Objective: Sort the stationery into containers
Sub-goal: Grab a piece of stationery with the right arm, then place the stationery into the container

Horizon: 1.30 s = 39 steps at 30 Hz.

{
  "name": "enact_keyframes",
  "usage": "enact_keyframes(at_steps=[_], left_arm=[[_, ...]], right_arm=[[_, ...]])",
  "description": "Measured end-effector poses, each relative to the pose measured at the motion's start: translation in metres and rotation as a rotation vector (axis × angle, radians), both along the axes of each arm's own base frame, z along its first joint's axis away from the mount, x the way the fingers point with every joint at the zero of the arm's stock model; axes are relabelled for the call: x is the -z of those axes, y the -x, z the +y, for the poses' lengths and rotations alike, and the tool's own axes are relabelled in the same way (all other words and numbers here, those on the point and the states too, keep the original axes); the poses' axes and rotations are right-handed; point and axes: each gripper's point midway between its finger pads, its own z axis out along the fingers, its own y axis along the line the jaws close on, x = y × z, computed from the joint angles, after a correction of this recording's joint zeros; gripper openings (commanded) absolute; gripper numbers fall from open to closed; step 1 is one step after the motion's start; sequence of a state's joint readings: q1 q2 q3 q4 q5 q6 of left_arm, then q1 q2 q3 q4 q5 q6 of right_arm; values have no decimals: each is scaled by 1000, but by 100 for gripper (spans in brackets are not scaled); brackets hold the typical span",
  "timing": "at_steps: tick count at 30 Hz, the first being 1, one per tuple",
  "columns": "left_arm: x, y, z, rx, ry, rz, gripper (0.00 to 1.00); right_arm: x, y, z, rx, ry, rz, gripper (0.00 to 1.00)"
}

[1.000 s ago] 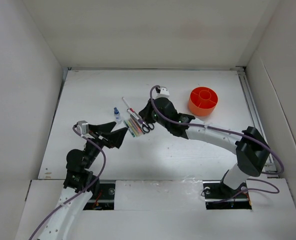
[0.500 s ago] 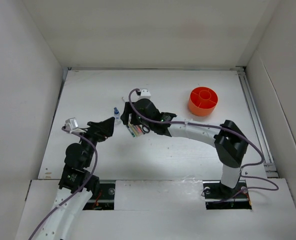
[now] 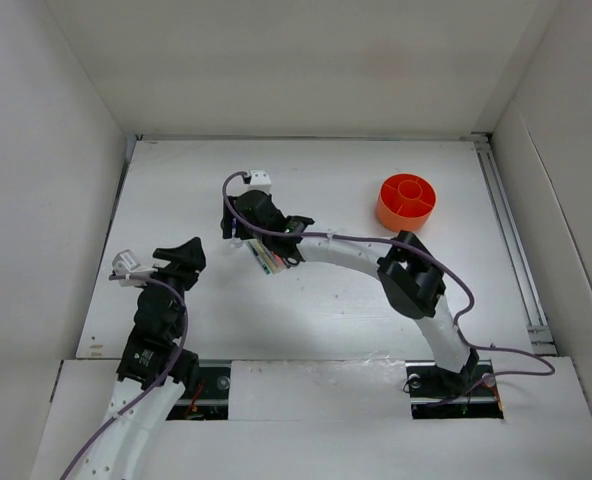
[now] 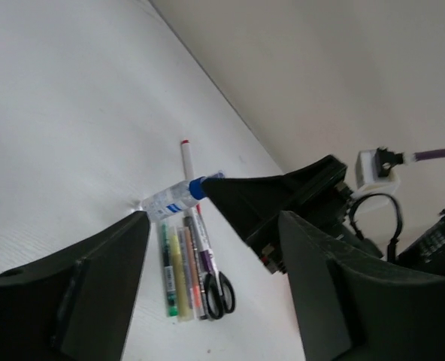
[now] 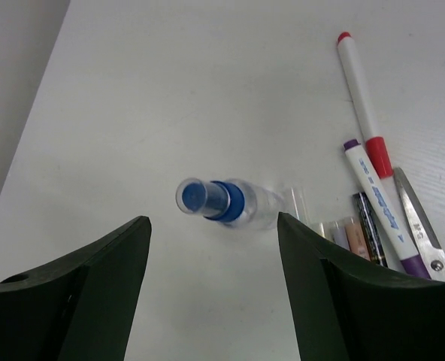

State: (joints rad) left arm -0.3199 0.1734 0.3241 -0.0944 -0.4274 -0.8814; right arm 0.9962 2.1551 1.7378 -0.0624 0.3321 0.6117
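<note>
Under right gripper (image 5: 212,219) sits bottle (image 5: 241,204) (hidden overhead).

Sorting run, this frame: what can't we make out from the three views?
- Top view: the right end effector hides most of the blue-capped bottle and some of the pens.
- Top view: the orange tub is too small to tell what its compartments hold; neither wrist view shows it.
- Right wrist view: the scissors are cut off by the right edge, handles unseen.
- Left wrist view: print on the pens is blurred.
</note>
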Motion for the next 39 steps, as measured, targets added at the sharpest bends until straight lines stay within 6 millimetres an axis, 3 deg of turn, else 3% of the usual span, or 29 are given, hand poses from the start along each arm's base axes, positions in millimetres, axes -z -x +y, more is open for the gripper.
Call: enact_keyframes(at_steps=[3, 11, 15, 18, 20, 26, 29, 31, 33, 35, 38, 39], left_arm=[[9, -1, 3, -17, -13, 19, 76], [11, -1, 5, -24, -29, 22, 78], [9, -2, 4, -19, -32, 15, 78], [7, -2, 2, -11, -33, 7, 78], [6, -3, 1, -4, -34, 0, 78], [8, -3, -3, 18, -42, -2, 78], [6, -4, -8, 47, -47, -15, 78], [6, -6, -15, 85, -53, -34, 77], [9, -7, -26, 141, -71, -43, 77], [8, -8, -40, 214, -89, -61, 78], [7, -10, -58, 311, -114, -81, 85], [7, -11, -65, 342, -121, -83, 86]], right_arm=[[-2, -10, 5, 19, 8, -24, 74], [9, -23, 11, 42, 60, -45, 55], [17, -26, 10, 50, 89, -44, 40], [16, -28, 9, 57, 99, -47, 22], [15, -28, 9, 58, 100, -49, 16], [13, -29, 9, 65, 98, -52, 12], [2, -31, 2, 94, 96, -71, 12], [-16, -32, -11, 122, 96, -87, 10], [-48, -34, -29, 149, 64, -111, 10], [-82, -45, -59, 201, 21, -135, 10], [-139, -80, -137, 353, -72, -171, 10], [-157, -97, -173, 426, -106, -187, 10]])
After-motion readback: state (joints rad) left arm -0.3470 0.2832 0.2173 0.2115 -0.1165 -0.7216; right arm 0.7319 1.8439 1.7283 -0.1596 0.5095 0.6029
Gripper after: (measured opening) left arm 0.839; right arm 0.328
